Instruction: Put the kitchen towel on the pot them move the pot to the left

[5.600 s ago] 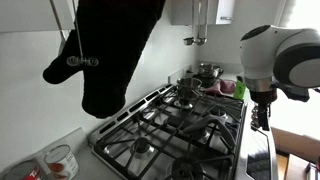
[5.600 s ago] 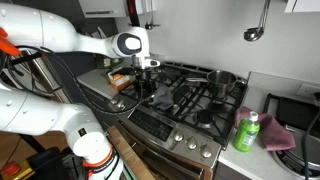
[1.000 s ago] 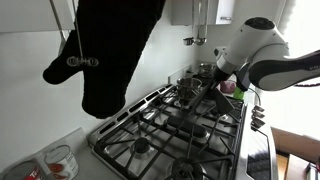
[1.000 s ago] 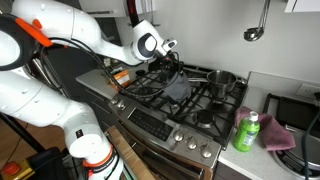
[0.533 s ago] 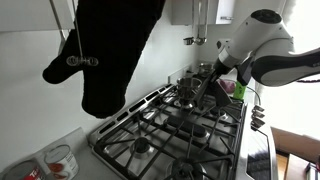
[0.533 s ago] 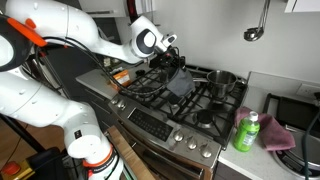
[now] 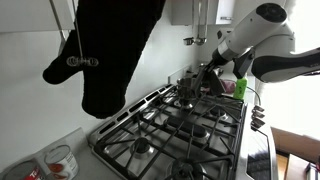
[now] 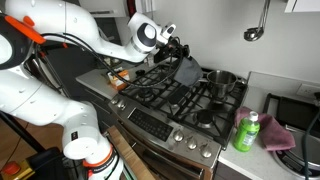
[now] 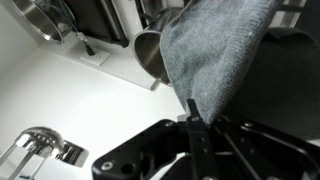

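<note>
Over the gas stove (image 8: pixel 200 105), the white arm (image 8: pixel 80 25) holds the grey kitchen towel (image 8: pixel 187 70) aloft, hanging clear of the grates. The pot (image 8: pixel 222 78) stands on a rear burner at about three o'clock of it, uncovered. The end effector (image 9: pixel 193 112) is clamped on the towel's top edge. Nothing looks finished yet: draping comes first, then moving the pot left.

1. Nothing I can see here carries a word, brand or number that can be read.
2. The green bottle (image 8: pixel 247 132): any print on it is too small to read.
3. The two round containers: they have red marks, too blurred to read.
</note>
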You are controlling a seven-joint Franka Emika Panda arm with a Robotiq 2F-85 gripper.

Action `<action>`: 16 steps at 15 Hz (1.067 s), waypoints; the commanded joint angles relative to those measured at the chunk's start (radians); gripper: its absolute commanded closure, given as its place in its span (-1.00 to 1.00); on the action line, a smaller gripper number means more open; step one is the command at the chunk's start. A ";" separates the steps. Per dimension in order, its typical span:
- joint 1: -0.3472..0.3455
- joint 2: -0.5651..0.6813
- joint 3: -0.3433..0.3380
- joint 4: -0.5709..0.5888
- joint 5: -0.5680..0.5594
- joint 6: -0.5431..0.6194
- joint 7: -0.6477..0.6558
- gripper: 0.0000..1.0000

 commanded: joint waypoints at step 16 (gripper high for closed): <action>-0.286 0.203 0.204 0.102 -0.656 0.171 0.655 0.98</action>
